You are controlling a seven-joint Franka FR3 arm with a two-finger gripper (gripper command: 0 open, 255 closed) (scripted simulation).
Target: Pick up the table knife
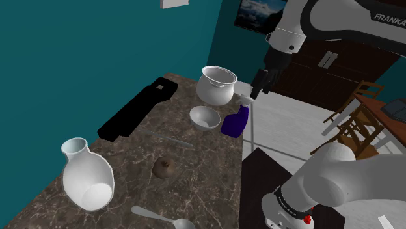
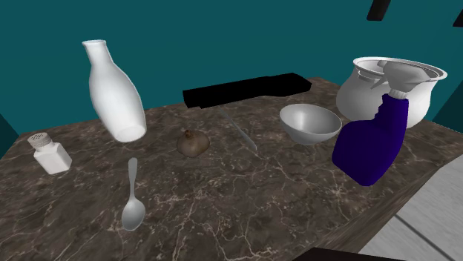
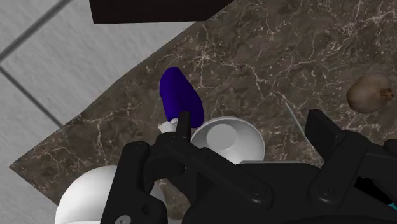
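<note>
Pincer (image 1: 259,83) wide, high over bowl (image 1: 205,118); knife (image 1: 166,138) flat on tbl (image 1: 202,188), well apart.

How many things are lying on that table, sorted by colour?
White: 3 (vase, shaker, pot)
Grey: 3 (bowl, spoon, table knife)
Black: 1 (long box)
Blue: 1 (spray bottle)
Brown: 1 (round lump)
Total: 9
</note>
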